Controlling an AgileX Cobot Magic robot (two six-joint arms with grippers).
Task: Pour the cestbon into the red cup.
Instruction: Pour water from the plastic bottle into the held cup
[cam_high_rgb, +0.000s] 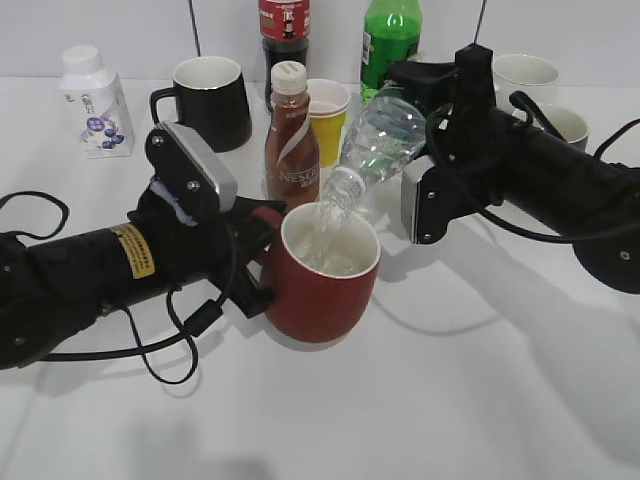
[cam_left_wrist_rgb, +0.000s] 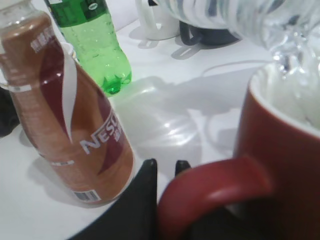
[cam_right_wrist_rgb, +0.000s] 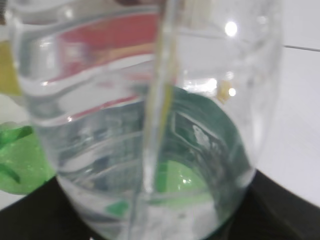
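Observation:
The red cup (cam_high_rgb: 325, 290) is held up above mid-table, white inside, with water in it. My left gripper (cam_high_rgb: 262, 262) is shut on its loop handle (cam_left_wrist_rgb: 215, 192). The cup's rim shows at the right of the left wrist view (cam_left_wrist_rgb: 280, 130). My right gripper (cam_high_rgb: 432, 150) is shut on the cestbon (cam_high_rgb: 375, 140), a clear bottle tipped neck-down with its open mouth over the cup; water runs from it into the cup. The bottle fills the right wrist view (cam_right_wrist_rgb: 150, 125), its green label showing through the plastic. Its neck shows at the top of the left wrist view (cam_left_wrist_rgb: 270, 30).
A brown Nescafe bottle (cam_high_rgb: 291, 140) stands just behind the cup, close to my left gripper. Behind it are a yellow paper cup (cam_high_rgb: 328, 115), a black mug (cam_high_rgb: 210, 100), a green soda bottle (cam_high_rgb: 390, 40), a dark cola bottle (cam_high_rgb: 284, 35), white mugs (cam_high_rgb: 525, 75) and a white milk bottle (cam_high_rgb: 95, 100).

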